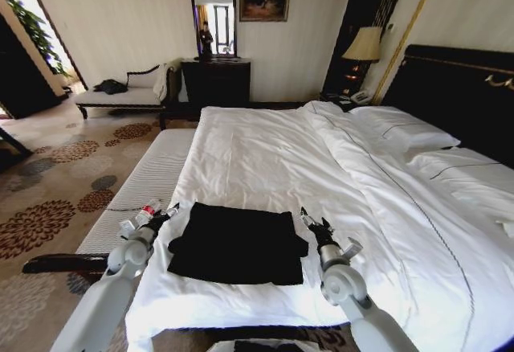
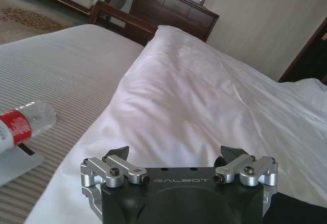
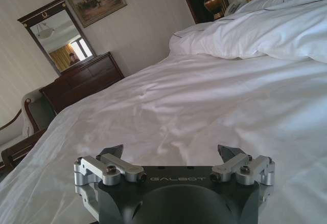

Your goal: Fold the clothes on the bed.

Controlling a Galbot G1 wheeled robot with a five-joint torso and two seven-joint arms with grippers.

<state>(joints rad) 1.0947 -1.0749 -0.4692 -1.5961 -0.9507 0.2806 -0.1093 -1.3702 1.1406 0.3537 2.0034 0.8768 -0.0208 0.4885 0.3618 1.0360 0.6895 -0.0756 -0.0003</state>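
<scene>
T-shirt [image 1: 238, 242] lies on the bed [image 1: 337, 183], between both hands.

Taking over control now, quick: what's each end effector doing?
Left end effector: open, empty, beside the black T-shirt.
Right end effector: open, empty, on the shirt's other side.

Clear plastic bottle with red label [image 2: 20, 124]: cut off at the frame edge in left wrist view, cap end unseen. Black short-sleeved T-shirt [image 1: 237, 242]: chest lettering not legible. Wide white-sheeted bed [image 1: 385, 231]: right side cropped in head view.
</scene>
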